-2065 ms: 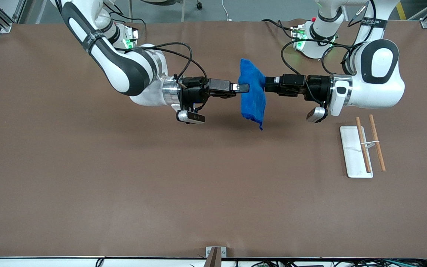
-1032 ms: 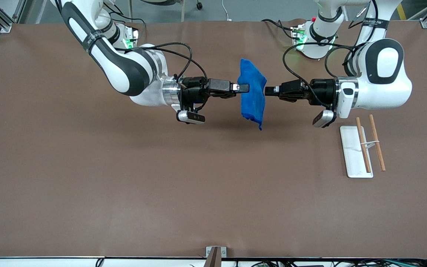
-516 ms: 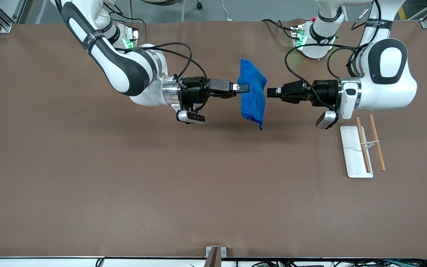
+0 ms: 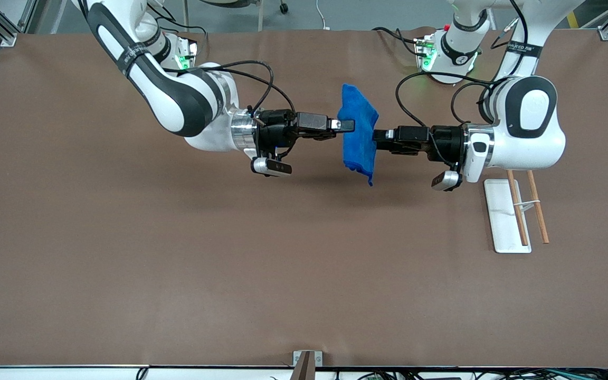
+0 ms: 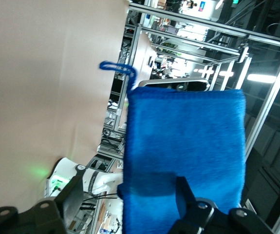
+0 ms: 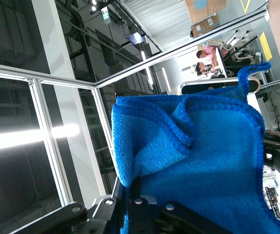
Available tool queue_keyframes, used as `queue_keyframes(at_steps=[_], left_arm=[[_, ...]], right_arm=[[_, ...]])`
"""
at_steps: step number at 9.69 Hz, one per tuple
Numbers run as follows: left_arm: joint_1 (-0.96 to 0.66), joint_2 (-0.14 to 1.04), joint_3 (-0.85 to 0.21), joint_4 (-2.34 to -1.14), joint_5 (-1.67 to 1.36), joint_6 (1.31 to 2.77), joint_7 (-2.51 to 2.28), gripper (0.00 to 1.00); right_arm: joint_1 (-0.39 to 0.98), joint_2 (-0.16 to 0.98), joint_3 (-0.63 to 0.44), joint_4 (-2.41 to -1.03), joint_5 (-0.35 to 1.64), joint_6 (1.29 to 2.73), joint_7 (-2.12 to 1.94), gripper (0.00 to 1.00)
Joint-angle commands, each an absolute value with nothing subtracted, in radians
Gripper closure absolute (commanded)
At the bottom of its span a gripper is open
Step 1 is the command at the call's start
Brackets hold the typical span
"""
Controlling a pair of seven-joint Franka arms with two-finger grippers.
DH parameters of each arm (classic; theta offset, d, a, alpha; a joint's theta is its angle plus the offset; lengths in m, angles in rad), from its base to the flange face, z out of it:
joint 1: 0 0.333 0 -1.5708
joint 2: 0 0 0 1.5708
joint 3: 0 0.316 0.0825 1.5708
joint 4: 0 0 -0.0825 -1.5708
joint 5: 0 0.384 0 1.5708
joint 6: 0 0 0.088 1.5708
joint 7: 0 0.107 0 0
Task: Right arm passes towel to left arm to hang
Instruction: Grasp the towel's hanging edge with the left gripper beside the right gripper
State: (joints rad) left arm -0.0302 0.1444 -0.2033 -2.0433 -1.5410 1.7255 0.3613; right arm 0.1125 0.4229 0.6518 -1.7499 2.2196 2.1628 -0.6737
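Now the bright blue soft microfibre towel [image 4: 359, 134] hangs in the air above the desk [image 4: 177, 264], nearer the edge where the arm bases stand, its long axis running down toward the desk; the right gripper [image 4: 347, 125] has its fingers clamped on one face, while the left gripper [image 4: 376, 138] meets the other face, whether its fingers are open I cannot tell. Both grippers touch the cloth, so the handover turns on the left fingers closing on it; the pile is plush, with a small loop [image 5: 117, 68] at one corner.
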Motion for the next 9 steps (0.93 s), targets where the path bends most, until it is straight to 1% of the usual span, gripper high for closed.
queue_keyframes(at_steps=[1, 4, 5, 6, 7, 9], left_arm=[[-0.034, 0.156, -0.206, -2.057, -1.616, 1.735, 0.425, 0.14], [-0.049, 0.16, -0.207, -2.063, -1.632, 1.752, 0.439, 0.15], [-0.048, 0.16, -0.209, -2.063, -1.634, 1.753, 0.439, 0.35], [-0.048, 0.158, -0.207, -2.06, -1.634, 1.755, 0.439, 0.82], [-0.046, 0.153, -0.207, -2.06, -1.634, 1.759, 0.439, 1.0], [-0.037, 0.147, -0.206, -2.054, -1.629, 1.763, 0.437, 1.0]], right_arm=[[0.104, 0.425, 0.664, -1.749, 2.253, 2.157, -0.698, 1.0], [0.106, 0.425, 0.664, -1.749, 2.253, 2.157, -0.699, 1.0], [0.106, 0.425, 0.664, -1.749, 2.253, 2.157, -0.699, 1.0], [0.106, 0.425, 0.664, -1.749, 2.253, 2.157, -0.699, 1.0], [0.106, 0.425, 0.664, -1.749, 2.253, 2.157, -0.699, 1.0], [0.106, 0.425, 0.664, -1.749, 2.253, 2.157, -0.699, 1.0]])
